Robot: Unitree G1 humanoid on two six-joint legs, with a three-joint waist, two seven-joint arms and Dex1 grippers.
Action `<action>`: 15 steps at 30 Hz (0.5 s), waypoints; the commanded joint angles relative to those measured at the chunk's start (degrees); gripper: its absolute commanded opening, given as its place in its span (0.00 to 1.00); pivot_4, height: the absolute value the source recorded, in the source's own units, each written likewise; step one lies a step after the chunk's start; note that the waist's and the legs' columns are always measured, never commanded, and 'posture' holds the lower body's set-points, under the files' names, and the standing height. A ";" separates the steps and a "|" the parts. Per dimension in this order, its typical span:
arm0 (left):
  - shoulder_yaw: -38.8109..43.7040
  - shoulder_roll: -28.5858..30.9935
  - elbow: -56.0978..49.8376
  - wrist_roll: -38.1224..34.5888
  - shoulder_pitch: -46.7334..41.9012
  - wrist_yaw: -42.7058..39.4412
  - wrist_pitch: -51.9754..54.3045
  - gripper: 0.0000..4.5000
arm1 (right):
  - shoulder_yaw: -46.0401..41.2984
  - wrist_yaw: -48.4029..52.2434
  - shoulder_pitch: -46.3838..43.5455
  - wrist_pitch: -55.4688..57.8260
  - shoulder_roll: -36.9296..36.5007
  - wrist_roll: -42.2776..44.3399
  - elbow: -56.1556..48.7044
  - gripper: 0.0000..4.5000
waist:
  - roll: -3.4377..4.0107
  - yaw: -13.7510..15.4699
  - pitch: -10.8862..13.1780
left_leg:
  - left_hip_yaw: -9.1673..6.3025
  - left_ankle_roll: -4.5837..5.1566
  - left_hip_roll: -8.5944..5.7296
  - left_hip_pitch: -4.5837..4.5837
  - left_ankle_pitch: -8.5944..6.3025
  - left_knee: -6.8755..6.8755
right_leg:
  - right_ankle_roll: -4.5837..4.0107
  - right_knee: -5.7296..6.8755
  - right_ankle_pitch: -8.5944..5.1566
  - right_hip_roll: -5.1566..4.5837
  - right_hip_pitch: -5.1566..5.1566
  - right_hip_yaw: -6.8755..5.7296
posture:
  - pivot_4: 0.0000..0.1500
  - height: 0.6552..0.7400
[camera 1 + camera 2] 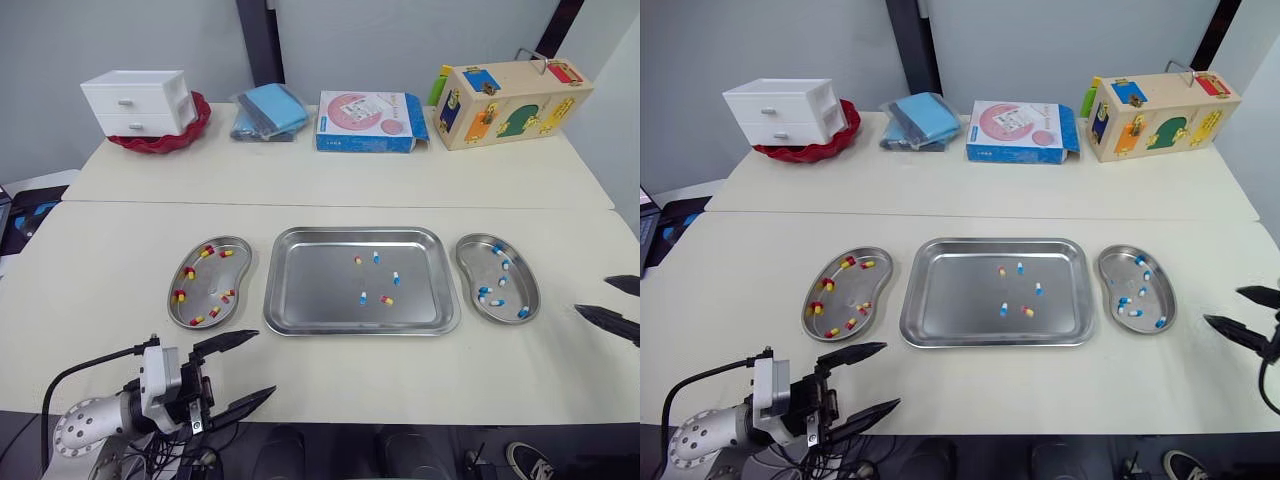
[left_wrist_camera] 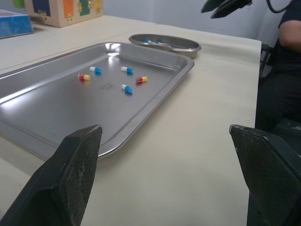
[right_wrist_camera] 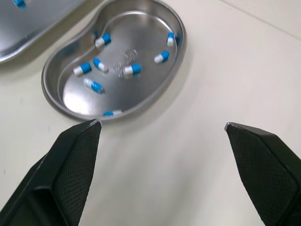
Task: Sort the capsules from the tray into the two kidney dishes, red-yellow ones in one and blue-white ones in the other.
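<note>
A steel tray (image 1: 310, 290) lies mid-table holding two red-yellow capsules (image 1: 386, 300) and three blue-white capsules (image 1: 395, 277). To its left, a kidney dish (image 1: 207, 284) contains several red-yellow capsules (image 1: 190, 272). The kidney dish (image 1: 478, 265) on the tray's right contains several blue-white capsules (image 3: 132, 70). My left gripper (image 1: 262, 364) is open and empty near the table's front edge, below the left dish. At the table's right side, beyond the right dish, my right gripper (image 1: 592, 296) is open and empty.
On the rear table stand a white drawer unit (image 1: 138, 102) in a red basket, a blue cloth bundle (image 1: 270, 110), a blue-pink box (image 1: 368, 121) and a wooden activity box (image 1: 510, 102). A person in dark clothes (image 2: 287, 70) sits at the table's front edge, toward the right.
</note>
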 commanded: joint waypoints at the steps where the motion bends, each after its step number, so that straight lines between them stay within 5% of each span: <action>1: 2.07 -0.06 -2.37 -0.27 1.29 1.07 -0.74 1.00 | -1.33 1.73 -1.64 -3.28 -2.79 -0.25 4.97 0.99 | -0.01 -0.10 0.00 | 0.00 0.00 0.00 0.01 0.00 0.00 | 0.00 0.00 0.00 0.00 0.00 0.00 | 1.00 1.00; 15: 2.68 0.08 -2.31 0.01 2.15 2.10 -1.19 1.00 | 2.27 2.74 -3.58 -6.04 -4.40 -1.06 6.72 0.99 | 0.01 -0.14 0.00 | 0.09 0.00 0.01 0.04 0.00 -0.01 | 0.01 0.00 0.00 0.00 0.01 0.07 | 1.00 1.00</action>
